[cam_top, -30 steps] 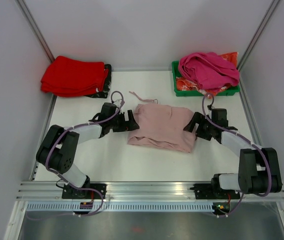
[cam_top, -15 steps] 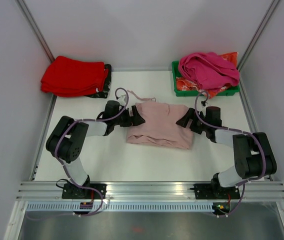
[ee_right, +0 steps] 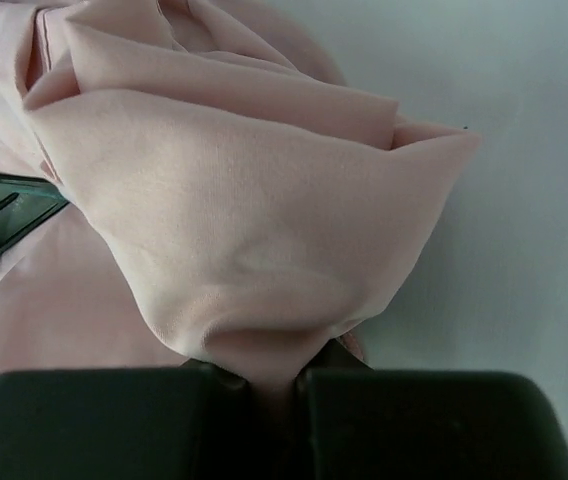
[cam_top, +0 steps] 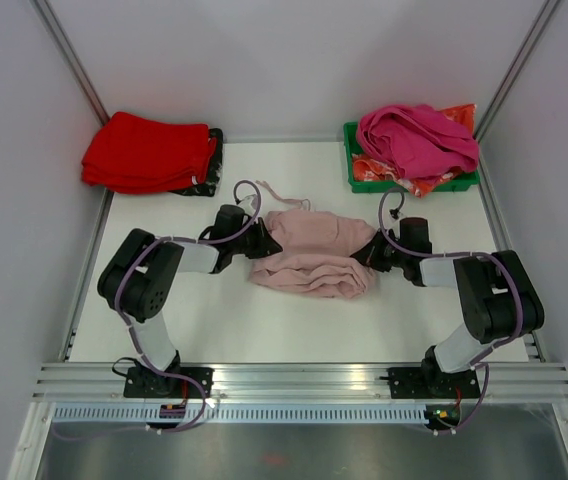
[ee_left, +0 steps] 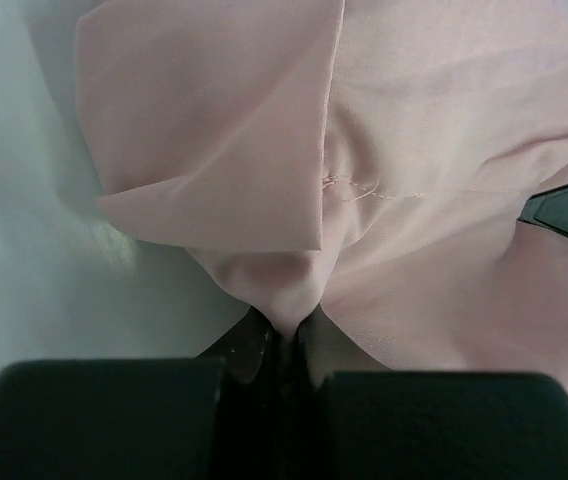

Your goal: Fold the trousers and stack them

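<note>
**A:** What is going on at the middle of the table (cam_top: 214,320)?

**B:** The trousers (cam_top: 309,262) are lying there in a soft, part-folded bundle between the two arms. The left gripper (ee_left: 286,345) is biting down on a tuck of pink cloth at the bundle's left edge, its jaws pressed together on the fabric. The right gripper (ee_right: 274,372) is doing the same at the opposite edge.

**A:** Why are they taking both ends at once?

**B:** The cloth is thin and is creasing and sagging wherever it is loose. Pinching matching edges is probably meant to let the arms carry the whole garment together instead of dragging a heap.

**A:** And the things around it?

**B:** A drawstring cord (cam_top: 284,195) is trailing on the table just beyond the far edge, so it may be needing a tuck later. The red folded garments (cam_top: 149,152) are sitting in the far left corner, well apart. The magenta garment (cam_top: 416,138) is spilling over a green bin (cam_top: 356,178) at the far right.

**A:** How far along is it?

**B:** Midway, I would judge, with folding under way and stacking not yet begun.
</note>
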Controlling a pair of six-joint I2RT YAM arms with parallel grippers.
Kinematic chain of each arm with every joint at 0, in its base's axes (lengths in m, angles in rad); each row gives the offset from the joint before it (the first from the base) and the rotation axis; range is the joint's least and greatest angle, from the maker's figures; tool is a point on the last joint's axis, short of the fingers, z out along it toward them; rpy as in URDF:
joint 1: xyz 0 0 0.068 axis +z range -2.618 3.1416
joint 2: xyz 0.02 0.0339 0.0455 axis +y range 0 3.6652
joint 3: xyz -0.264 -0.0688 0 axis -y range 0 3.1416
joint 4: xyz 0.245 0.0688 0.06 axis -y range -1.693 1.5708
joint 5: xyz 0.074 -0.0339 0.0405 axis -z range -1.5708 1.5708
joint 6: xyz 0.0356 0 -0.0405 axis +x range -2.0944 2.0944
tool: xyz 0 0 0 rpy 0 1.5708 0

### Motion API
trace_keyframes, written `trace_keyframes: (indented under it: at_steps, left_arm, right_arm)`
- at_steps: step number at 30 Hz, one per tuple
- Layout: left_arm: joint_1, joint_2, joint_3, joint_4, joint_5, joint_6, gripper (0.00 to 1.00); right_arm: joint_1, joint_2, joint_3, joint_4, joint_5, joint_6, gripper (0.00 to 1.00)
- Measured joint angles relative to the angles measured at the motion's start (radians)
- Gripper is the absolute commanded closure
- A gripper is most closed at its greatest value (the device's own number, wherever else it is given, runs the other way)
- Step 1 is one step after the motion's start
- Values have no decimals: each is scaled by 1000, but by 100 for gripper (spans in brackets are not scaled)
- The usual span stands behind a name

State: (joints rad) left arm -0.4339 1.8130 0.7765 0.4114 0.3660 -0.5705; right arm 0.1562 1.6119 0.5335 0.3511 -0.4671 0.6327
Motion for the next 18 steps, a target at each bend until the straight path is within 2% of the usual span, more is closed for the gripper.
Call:
trace_keyframes:
  at_steps: [4, 9, 14, 18]
  left_arm:
    - [0, -14, 29, -73, -33, 10, 98]
    - [23, -142, 80, -219, -112, 61, 98]
    - [128, -267, 183, -291, -135, 113, 98]
    - [247, -298, 314, -335, -128, 168, 98]
  right_arm:
    - [6, 2, 33, -41, -8, 15, 100]
    - [48, -23, 132, -111, 0, 32, 100]
    - [112, -34, 312, -90, 18, 64, 100]
    - [177, 62, 514, 9, 20, 110, 100]
